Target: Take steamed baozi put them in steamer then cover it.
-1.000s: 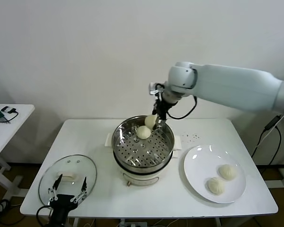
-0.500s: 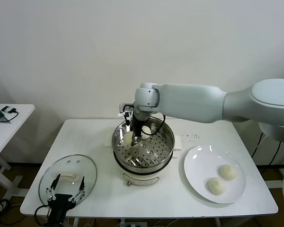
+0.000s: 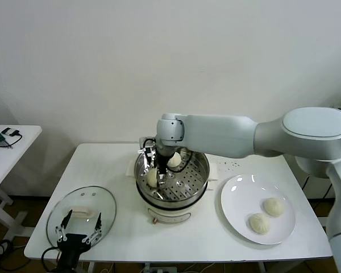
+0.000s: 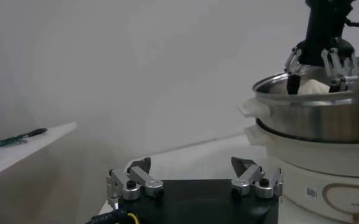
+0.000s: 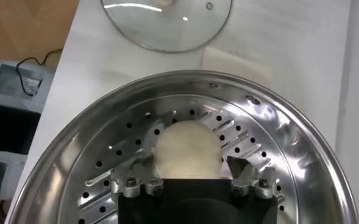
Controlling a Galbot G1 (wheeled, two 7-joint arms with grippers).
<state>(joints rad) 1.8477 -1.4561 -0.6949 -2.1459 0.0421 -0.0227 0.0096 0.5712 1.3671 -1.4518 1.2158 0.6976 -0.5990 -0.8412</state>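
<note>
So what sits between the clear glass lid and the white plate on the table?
In the head view, the shiny steel steamer on its white base stands between the round clear glass lid and the flat white plate.

Smooth white arm, black wrist, silver jaws

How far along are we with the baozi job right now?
About halfway. Done: one baozi lies at the back of the steamer. In hand: the right hand stands open around a second baozi on the perforated floor. Left: two baozi wait on the white plate, and the glass cover lies on the table by the open left hand.
</note>
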